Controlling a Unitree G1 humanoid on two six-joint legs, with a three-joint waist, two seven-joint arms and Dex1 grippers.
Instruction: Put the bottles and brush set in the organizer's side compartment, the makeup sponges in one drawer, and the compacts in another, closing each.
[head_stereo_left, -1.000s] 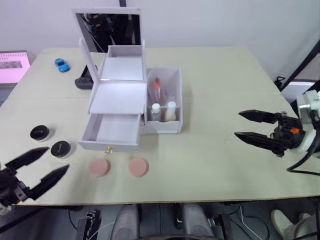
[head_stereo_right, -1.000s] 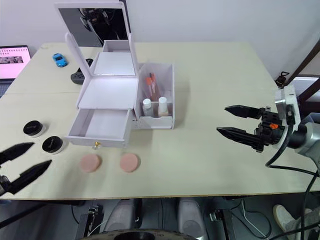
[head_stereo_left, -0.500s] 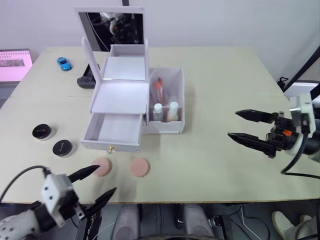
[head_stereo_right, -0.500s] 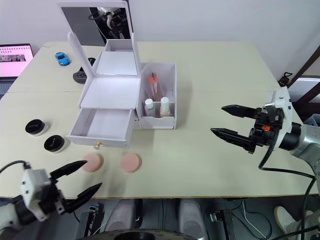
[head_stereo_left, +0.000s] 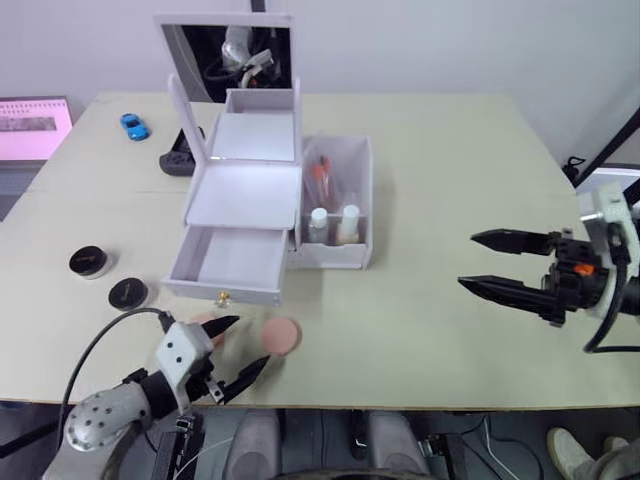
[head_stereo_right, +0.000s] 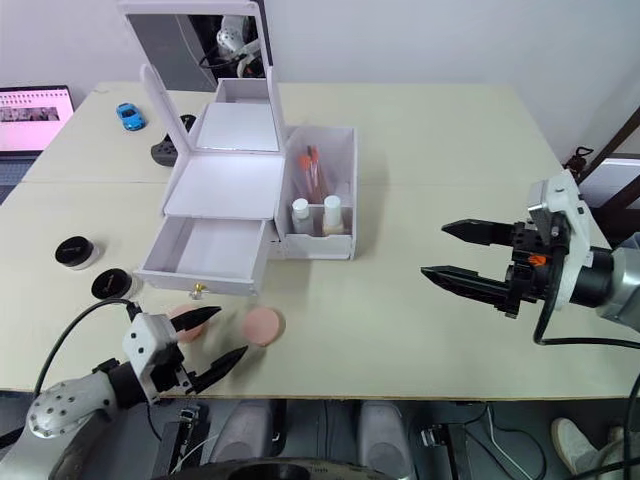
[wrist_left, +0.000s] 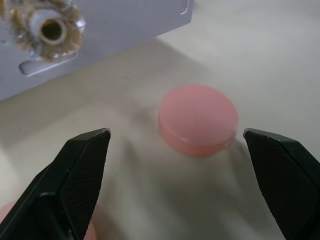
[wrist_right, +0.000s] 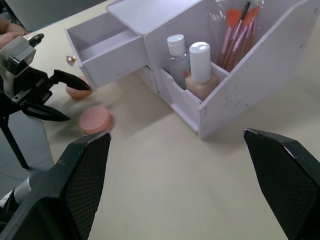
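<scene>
Over the last second the left gripper has been brought in from the table's left edge to the front edge, and its 2 black fingers, spread wide and holding nothing, are now pointed at the 2 pink makeup sponges. From this it is judged that the sponge step is beginning: a grasp is being lined up, and neither sponge has yet been lifted. The right gripper has stayed hovering above the right half of the table, well apart from everything, its fingers also wide open and empty. The right-hand makeup sponge is seen as a flat, round, salmon-pink puck with a soft rounded rim; in the left wrist view it lies on the tabletop between the 2 open fingers, ahead of the tips and not touched. The left-hand makeup sponge lies just beside it, partly hidden behind the upper finger. Both rest just in front of the white organizer's lower drawer, which is pulled out and looks empty, with a small gold knob on its front. The side compartment already holds 2 white-capped bottles and an orange-tipped brush set, so that part appears done. The 2 black compacts are left on the table to the left of the drawer.
</scene>
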